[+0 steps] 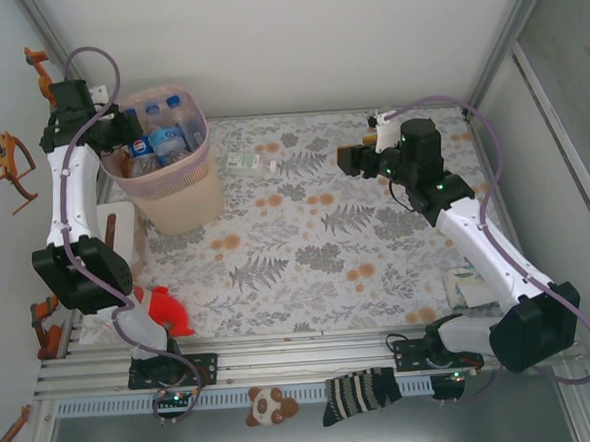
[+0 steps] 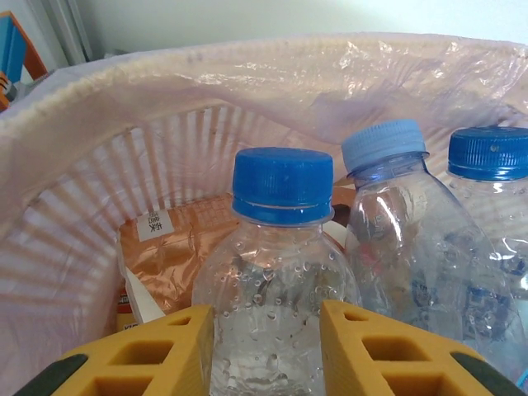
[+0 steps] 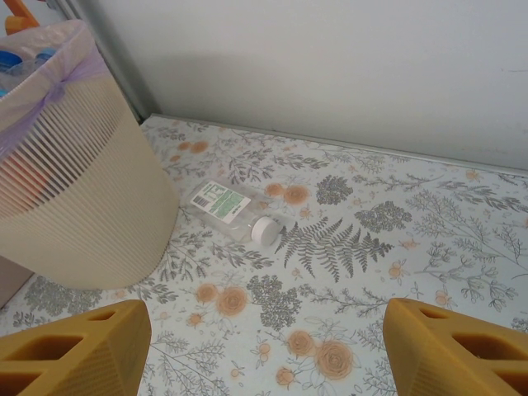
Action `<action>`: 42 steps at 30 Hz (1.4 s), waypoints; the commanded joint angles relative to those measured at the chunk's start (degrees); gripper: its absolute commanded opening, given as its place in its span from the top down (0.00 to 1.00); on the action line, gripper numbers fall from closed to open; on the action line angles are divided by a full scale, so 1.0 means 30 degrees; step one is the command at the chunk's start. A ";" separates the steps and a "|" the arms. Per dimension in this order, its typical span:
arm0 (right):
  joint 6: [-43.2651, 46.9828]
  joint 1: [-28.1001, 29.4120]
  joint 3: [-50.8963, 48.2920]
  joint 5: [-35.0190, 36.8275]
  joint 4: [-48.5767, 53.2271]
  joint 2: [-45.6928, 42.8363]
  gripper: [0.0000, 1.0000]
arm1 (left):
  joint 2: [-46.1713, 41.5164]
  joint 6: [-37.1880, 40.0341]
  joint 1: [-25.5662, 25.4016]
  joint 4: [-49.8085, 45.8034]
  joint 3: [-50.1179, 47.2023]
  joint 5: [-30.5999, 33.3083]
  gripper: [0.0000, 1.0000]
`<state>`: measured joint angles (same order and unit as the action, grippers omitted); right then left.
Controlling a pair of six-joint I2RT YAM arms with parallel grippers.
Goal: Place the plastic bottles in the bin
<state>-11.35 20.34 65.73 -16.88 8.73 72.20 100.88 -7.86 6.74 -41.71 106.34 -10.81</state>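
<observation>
**Left arm at bin gripping a bottle, right arm open over table**

Left gripper point(image 2: 268, 322) sits at the bin point(image 2: 165, 74), just inside the pink-lined rim. Its yellow fingers point(image 2: 165, 351) are pressed on both sides of a clear bottle point(image 2: 276, 256) with a blue cap, upright between them, so it is gripping that bottle. Two more blue-capped bottles point(image 2: 396, 231) stand just right of it in the bin. A coppery packet point(image 2: 177, 247) lies lower, behind it.

Top view: the bin point(image 1: 184, 203) is at the far left of the floral table point(image 1: 307, 260), its top packed with bottles. The left gripper point(image 1: 109, 127) is at its left rim.

Right gripper point(image 3: 264, 355) has its jaws wide apart, holds nothing and hovers above the table. One lying bottle point(image 3: 233, 212), white cap and green label, is on its side on the table near the bin's base, apart from it. From above, it is between the bin and the right gripper point(image 1: 349, 160). A red toy shark point(image 1: 165, 309) is beside the left arm's base.
</observation>
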 commanded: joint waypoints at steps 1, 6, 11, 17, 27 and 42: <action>0.0042 0.0084 0.0647 -0.0026 -0.0087 -0.0015 0.26 | -0.0926 -0.0048 -0.0482 -0.1506 -0.0253 -0.1257 0.65; 0.0033 0.0077 0.0661 -0.0041 -0.0115 -0.0044 0.27 | -0.1568 -0.0106 -0.0909 -0.1418 0.0462 -0.1399 0.65; 0.0052 0.0076 0.0676 0.0003 -0.0051 -0.0185 0.27 | -0.1499 -0.0065 -0.1749 -0.1702 0.1706 -0.1493 0.64; 0.0096 0.0078 0.0731 0.0032 0.0116 -0.0344 0.27 | -0.0824 -0.0003 -0.2905 -0.2149 0.3180 -0.1374 0.64; 0.0175 0.0076 0.0814 0.0266 0.0261 -0.0535 0.27 | 0.0623 -0.0077 -0.6341 -0.1681 0.5196 -0.0557 0.64; 0.0621 0.0076 0.0852 0.0939 0.0870 -0.1207 0.27 | 0.6110 0.0320 -1.0665 -0.1974 0.8947 0.1781 0.63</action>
<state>-10.50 20.34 66.15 -15.33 10.74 70.19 117.32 -7.42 -24.27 -46.54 130.80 -7.75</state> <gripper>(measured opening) 0.735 0.371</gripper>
